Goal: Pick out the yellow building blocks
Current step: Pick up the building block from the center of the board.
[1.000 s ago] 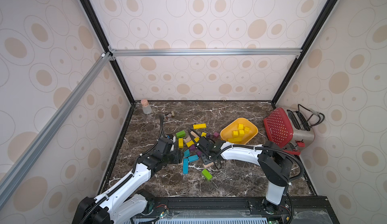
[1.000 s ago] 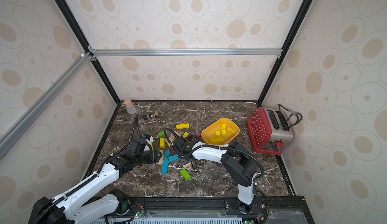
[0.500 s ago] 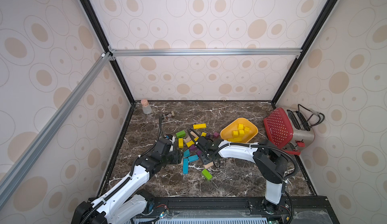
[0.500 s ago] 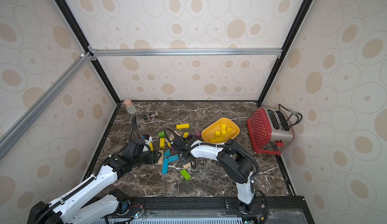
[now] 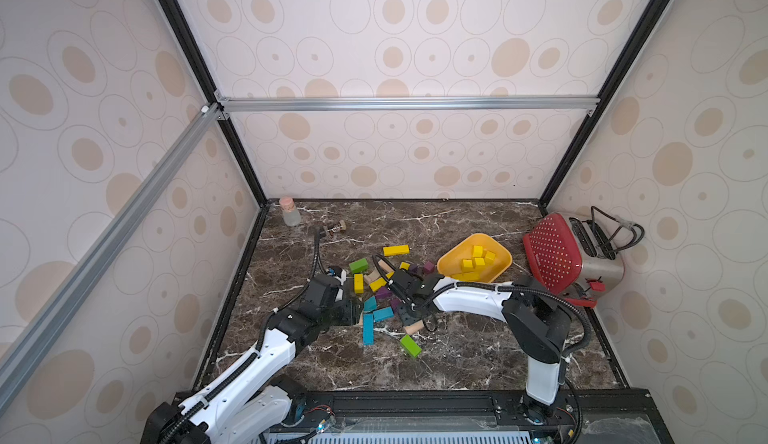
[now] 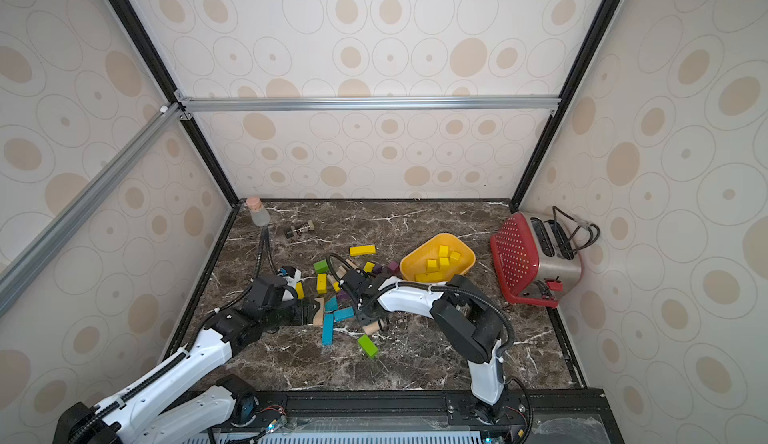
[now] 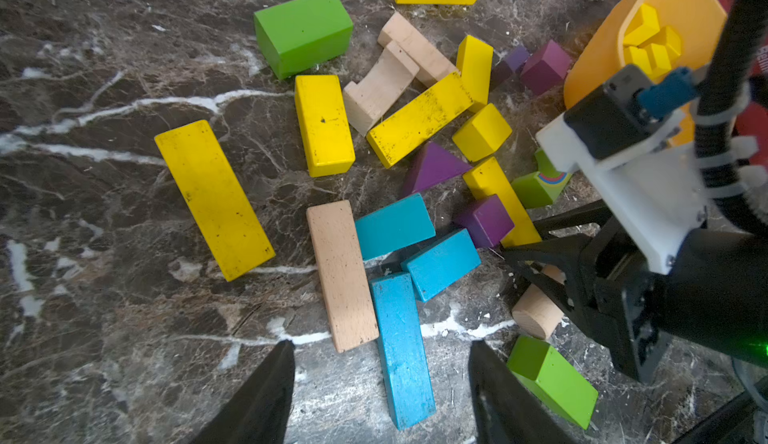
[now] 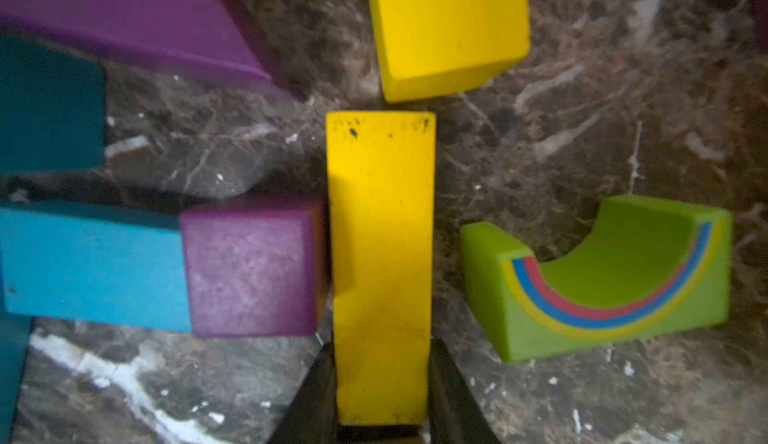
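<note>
Dark marble tabletop (image 5: 457, 359), spotted walls (image 5: 415, 151) — right gripper (image 8: 382, 344) clamps a flat-lying yellow bar (image 8: 380, 234), long axis straight out from its jaws; left gripper (image 7: 380, 344) half-open, empty.

Looked bright and evenly lit from above in both top views, with soft, short shadows on the tabletop (image 5: 457, 350). Showed the yellow bar (image 8: 380, 255) sharp in the right wrist view, the purple triangle (image 8: 124, 18) blurred at 10 o'clock. Caught a green glow (image 7: 764, 346) at 4 o'clock in the left wrist view.

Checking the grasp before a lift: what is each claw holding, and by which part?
The right claw is shut on a yellow bar, gripping one end across its narrow width. The left claw is open and holds nothing.
</note>
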`<state>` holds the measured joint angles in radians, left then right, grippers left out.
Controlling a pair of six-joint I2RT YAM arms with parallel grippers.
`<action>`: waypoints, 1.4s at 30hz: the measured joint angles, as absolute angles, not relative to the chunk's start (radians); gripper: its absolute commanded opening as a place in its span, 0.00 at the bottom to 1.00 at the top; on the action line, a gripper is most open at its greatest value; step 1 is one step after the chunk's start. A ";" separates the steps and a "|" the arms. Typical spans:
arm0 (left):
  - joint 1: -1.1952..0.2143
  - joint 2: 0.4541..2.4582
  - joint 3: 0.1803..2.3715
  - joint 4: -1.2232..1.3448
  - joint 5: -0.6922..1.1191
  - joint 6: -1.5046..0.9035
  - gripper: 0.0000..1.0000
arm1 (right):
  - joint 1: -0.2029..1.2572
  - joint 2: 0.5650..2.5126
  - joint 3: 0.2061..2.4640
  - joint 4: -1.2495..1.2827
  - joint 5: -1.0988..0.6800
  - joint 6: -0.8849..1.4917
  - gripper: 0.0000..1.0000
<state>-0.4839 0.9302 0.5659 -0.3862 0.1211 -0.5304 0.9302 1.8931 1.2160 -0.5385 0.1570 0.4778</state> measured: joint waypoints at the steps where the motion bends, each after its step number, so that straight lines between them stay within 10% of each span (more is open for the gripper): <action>1: -0.484 0.930 0.565 -0.382 0.121 -0.530 0.65 | 0.930 1.885 1.208 -0.539 0.157 0.478 0.14; 42: -0.508 1.214 0.747 -0.205 0.189 -0.532 0.63 | 0.887 1.552 1.032 -0.438 0.209 0.420 0.00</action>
<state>-0.5083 1.2140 0.7467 -0.2054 0.1890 -0.5320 0.8871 1.5517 1.0317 -0.4381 0.2089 0.4202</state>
